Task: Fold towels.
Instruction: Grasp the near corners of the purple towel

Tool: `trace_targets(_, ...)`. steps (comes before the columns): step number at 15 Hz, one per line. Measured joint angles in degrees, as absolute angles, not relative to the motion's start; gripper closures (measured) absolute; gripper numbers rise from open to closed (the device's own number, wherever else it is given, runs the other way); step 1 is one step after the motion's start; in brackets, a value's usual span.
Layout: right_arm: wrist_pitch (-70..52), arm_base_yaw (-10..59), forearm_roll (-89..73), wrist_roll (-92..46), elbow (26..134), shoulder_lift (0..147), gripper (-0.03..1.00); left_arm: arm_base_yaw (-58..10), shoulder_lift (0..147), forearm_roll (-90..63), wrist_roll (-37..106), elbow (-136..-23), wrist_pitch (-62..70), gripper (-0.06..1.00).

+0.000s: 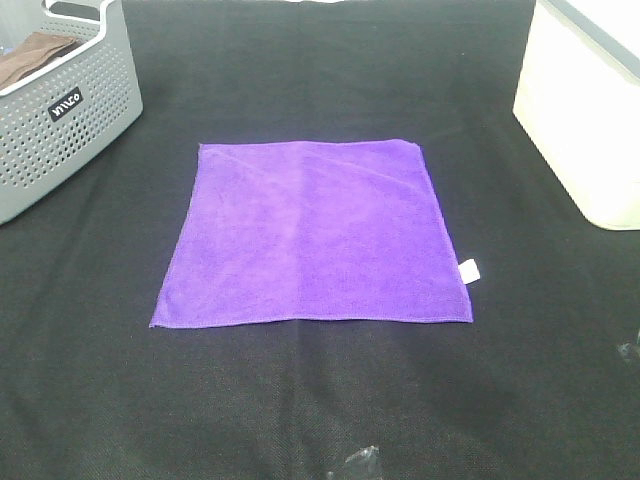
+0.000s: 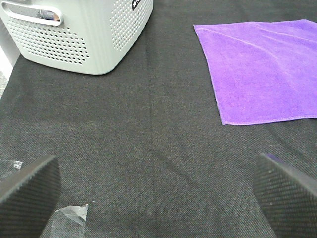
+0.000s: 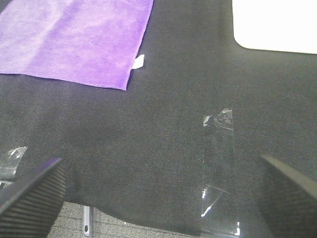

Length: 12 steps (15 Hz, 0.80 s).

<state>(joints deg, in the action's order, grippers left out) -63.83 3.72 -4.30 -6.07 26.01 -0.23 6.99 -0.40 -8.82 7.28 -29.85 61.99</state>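
A bright purple square towel (image 1: 315,235) lies flat and unfolded in the middle of the black table cover, with a small white tag (image 1: 468,269) at its right edge. It also shows in the left wrist view (image 2: 262,69) and in the right wrist view (image 3: 74,37), where the tag (image 3: 139,61) shows too. Neither gripper shows in the exterior high view. My left gripper (image 2: 158,198) is open and empty over bare black cloth, short of the towel's near left corner. My right gripper (image 3: 158,193) is open and empty, short of the near right corner.
A grey perforated basket (image 1: 60,110) stands at the back left with a brown cloth (image 1: 30,55) in it. A white bin (image 1: 585,110) stands at the back right. Strips of clear tape (image 3: 218,163) hold the black cover near the front edge.
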Motion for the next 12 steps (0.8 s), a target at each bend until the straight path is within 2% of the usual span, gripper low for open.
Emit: trace_targets(12,-63.83,3.72,-4.3,-6.07,26.01,-0.23,0.01,6.99,-0.4,-8.82,7.28,-29.85,61.99,-0.04)
